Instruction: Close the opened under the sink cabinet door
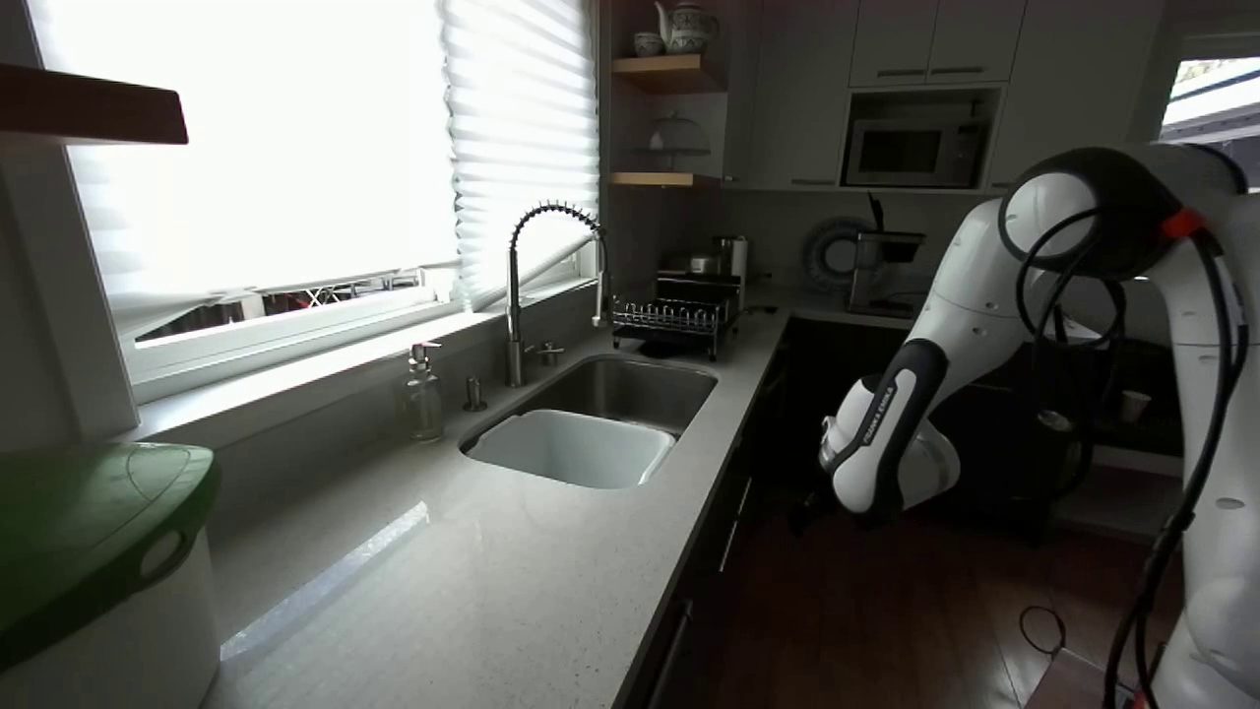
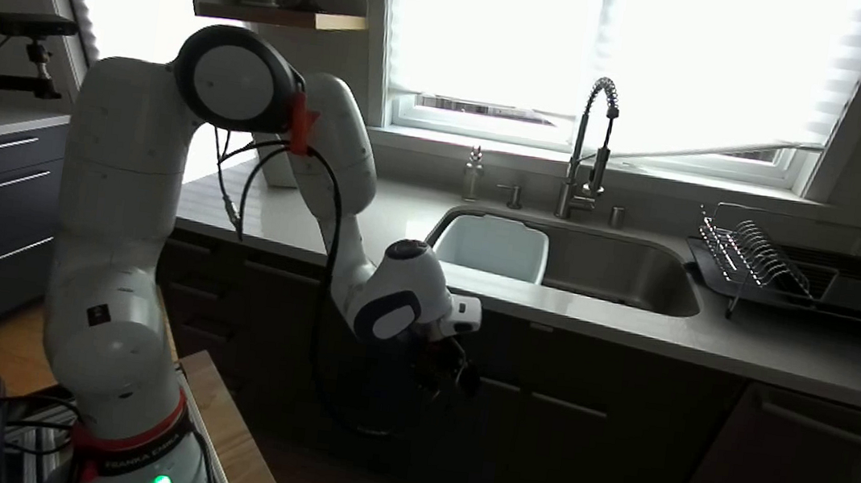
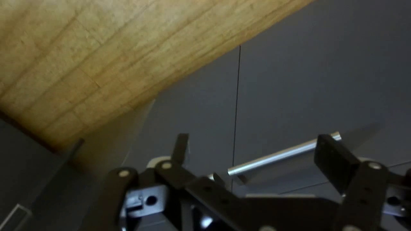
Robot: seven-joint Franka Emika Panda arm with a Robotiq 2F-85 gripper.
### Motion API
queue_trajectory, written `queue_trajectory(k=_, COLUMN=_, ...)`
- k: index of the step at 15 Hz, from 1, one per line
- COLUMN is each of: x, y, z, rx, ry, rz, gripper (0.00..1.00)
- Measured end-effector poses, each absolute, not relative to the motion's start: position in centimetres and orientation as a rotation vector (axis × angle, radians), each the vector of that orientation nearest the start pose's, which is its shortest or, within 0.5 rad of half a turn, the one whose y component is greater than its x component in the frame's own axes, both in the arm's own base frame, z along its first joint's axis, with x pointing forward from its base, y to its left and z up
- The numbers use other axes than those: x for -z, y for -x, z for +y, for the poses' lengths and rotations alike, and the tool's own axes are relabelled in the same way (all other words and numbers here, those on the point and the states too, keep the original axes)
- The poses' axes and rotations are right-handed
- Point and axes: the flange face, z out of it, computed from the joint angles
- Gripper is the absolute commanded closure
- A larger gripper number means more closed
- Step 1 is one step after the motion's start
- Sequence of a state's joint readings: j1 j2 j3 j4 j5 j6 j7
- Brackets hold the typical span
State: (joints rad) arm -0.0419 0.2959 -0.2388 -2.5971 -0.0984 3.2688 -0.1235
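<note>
The steel sink is set in the light grey countertop in both exterior views. Dark cabinet doors are below it; the cabinet door is very dark in an exterior view. In the wrist view, the door panel with a silver bar handle meets a neighbouring panel at a thin seam. I cannot tell how far any panel stands open. My gripper is open and empty, in front of the doors below the counter edge. One fingertip overlaps the handle's right end in view; contact is unclear.
A pale tub sits in the sink. A dish rack stands beside it, and a dishwasher is right of the doors in an exterior view. In the wrist view, wooden floor borders the panels; another dark panel is lower left.
</note>
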Motion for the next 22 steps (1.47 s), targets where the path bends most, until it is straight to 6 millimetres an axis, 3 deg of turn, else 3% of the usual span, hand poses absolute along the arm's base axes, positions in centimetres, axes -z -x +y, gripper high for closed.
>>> queue_trajectory(k=4, x=-23.0, y=-43.1, z=-12.8, rx=0.291, ry=3.247, rz=0.135, gripper=0.0)
queue_trajectory(k=8, x=-28.3, y=-42.3, z=-10.7, rx=0.174, ry=3.213, rz=0.148, gripper=0.0)
queue_trajectory(k=14, x=-37.0, y=-40.2, z=-7.2, rx=0.147, ry=3.18, rz=0.12, gripper=0.0)
queue_trajectory(k=18, x=-42.1, y=-39.0, z=-6.8, rx=0.221, ry=3.174, rz=0.121, gripper=0.0)
queue_trajectory(k=22, x=-43.1, y=-38.7, z=-6.9, rx=0.25, ry=3.167, rz=0.122, gripper=0.0)
